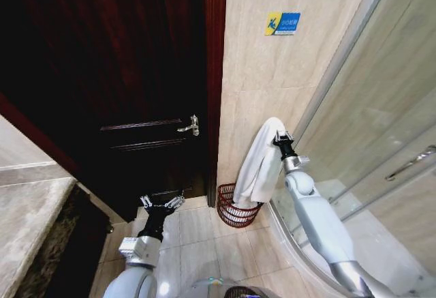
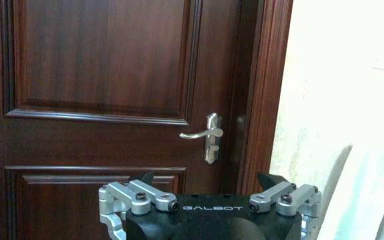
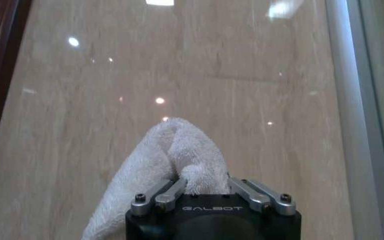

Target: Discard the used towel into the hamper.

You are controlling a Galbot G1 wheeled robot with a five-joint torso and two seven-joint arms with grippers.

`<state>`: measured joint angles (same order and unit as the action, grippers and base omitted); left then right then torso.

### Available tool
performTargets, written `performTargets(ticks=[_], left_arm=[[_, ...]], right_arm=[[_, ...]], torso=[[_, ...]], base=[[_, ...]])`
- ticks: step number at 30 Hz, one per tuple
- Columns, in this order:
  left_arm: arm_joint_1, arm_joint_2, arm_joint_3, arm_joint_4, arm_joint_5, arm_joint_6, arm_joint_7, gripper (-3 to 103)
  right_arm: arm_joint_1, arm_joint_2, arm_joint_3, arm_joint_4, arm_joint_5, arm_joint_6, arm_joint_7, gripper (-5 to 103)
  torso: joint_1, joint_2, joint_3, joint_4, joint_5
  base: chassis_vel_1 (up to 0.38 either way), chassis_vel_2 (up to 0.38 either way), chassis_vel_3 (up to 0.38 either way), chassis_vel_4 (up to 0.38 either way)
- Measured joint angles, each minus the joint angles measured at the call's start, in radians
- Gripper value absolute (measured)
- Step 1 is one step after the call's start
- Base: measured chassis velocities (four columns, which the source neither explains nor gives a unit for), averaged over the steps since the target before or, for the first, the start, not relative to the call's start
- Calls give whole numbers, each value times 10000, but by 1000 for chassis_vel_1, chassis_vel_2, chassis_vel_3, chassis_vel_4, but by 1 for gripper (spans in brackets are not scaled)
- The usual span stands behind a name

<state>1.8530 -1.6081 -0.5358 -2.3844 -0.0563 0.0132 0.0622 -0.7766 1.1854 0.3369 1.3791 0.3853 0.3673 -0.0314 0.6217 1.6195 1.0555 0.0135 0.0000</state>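
1. Your towel (image 1: 262,165) is white and hangs in a long fold from the right gripper (image 1: 281,136), its lower end draping over the rim of the hamper (image 1: 234,209).
2. The hamper stands on the floor tiles (image 1: 197,233) at the foot of the beige wall (image 1: 272,80), just beside the dark wooden door (image 1: 122,86) frame.
3. Your right arm reaches up and forward, wrist raised above the hamper; in the right wrist view its fingers (image 3: 172,190) are clamped on the towel's bunched top (image 3: 178,150).
4. Your left arm sits low, and the left gripper (image 1: 162,201) hovers over the floor facing the door, fingers spread wide, holding nothing, below the door handle (image 2: 205,134).
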Motion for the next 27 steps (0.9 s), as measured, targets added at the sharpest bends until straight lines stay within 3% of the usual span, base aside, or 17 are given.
performTargets(ticks=[10, 16, 27], left_arm=[[0, 0, 0, 0, 0, 0, 0, 100], [0, 0, 0, 0, 0, 0, 0, 100], [0, 0, 0, 0, 0, 0, 0, 100]], right_arm=[[738, 762, -6, -2653, -42, 2001, -1236, 13], [1131, 1153, -24, -3764, -55, 2503, -1575, 13], [1734, 1433, -215, -4206, -41, 2632, -1661, 13]], torso=[[0, 0, 0, 2, 3], [0, 0, 0, 0, -1], [0, -1, 0, 0, -1]], base=[[0, 0, 0, 0], [0, 0, 0, 0], [0, 0, 0, 0]])
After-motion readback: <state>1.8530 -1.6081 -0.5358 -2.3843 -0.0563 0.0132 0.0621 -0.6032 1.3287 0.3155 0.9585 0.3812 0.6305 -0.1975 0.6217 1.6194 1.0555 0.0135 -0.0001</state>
